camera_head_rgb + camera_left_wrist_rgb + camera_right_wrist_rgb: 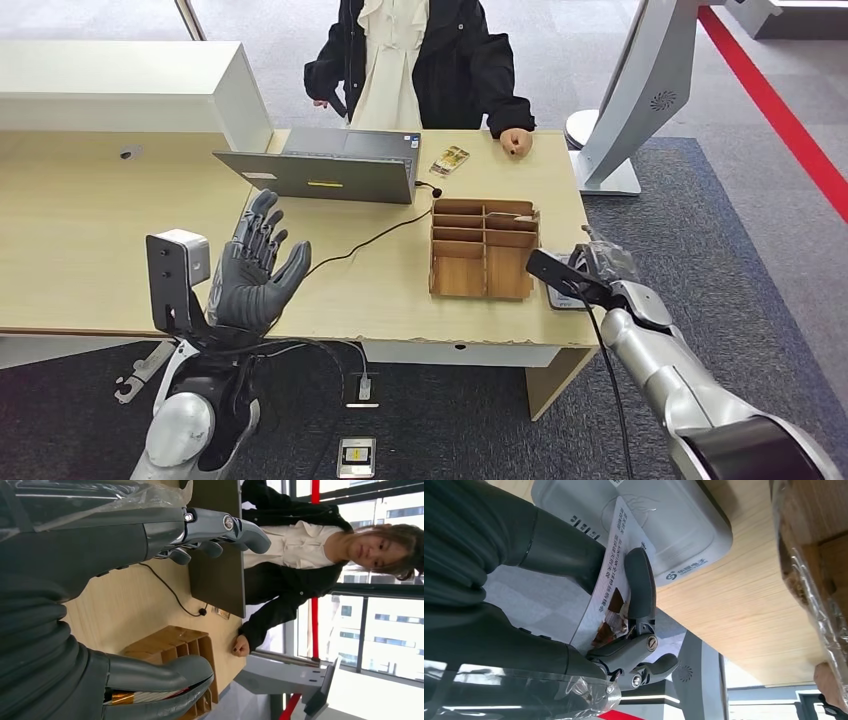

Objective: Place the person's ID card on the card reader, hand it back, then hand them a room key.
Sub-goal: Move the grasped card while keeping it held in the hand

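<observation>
Holding the ID card (616, 575) over the card reader (664, 525) — right hand (574, 580) (pinching).

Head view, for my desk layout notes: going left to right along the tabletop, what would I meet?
Raised left hand → laptop → wooden organizer → right hand holding a card over the grey card reader at the right edge.

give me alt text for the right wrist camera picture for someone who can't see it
The robot's right hand pinches a printed card between thumb and fingers, its far end over a grey card reader lying on the light wooden desk. A wooden organiser edges the frame.
</observation>
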Available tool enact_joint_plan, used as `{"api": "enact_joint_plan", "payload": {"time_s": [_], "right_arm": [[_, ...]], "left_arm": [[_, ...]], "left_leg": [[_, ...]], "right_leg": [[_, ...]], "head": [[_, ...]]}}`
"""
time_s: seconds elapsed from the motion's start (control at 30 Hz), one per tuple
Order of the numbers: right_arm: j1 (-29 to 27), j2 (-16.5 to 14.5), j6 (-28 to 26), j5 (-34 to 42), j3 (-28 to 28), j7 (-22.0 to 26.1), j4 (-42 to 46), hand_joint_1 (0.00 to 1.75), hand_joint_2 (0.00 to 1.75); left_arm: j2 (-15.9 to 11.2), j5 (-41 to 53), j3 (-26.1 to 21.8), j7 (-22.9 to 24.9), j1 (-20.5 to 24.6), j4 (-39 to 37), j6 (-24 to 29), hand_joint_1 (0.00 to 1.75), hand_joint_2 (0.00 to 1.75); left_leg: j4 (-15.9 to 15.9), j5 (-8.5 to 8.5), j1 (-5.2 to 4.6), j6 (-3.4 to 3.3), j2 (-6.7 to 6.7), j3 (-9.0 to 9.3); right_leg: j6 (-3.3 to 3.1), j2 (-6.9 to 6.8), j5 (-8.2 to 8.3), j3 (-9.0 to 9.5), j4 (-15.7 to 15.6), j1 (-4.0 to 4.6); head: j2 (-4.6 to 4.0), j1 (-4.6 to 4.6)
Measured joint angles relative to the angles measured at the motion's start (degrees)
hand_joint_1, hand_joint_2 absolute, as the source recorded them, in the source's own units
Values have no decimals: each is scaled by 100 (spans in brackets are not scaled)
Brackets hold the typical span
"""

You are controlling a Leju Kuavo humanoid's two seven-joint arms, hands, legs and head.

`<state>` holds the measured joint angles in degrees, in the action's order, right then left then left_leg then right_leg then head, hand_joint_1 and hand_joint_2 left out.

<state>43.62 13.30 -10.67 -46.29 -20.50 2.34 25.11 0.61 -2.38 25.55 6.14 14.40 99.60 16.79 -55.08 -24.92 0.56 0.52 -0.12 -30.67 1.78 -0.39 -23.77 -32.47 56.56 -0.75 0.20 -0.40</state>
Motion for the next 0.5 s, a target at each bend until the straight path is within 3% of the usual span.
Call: {"api": "enact_joint_plan", "payload": {"time_s": [0.5], "right_arm": [[29, 51, 216, 52, 0, -57, -8, 175, 175]], "left_arm": [[-72, 2, 0, 2, -30, 90, 16, 0, 175]], "left_leg": [[0, 1, 0, 0, 0, 3]], "right_leg": [[-1, 0, 2, 3, 0, 0]], "head": [[-1, 0]]}}
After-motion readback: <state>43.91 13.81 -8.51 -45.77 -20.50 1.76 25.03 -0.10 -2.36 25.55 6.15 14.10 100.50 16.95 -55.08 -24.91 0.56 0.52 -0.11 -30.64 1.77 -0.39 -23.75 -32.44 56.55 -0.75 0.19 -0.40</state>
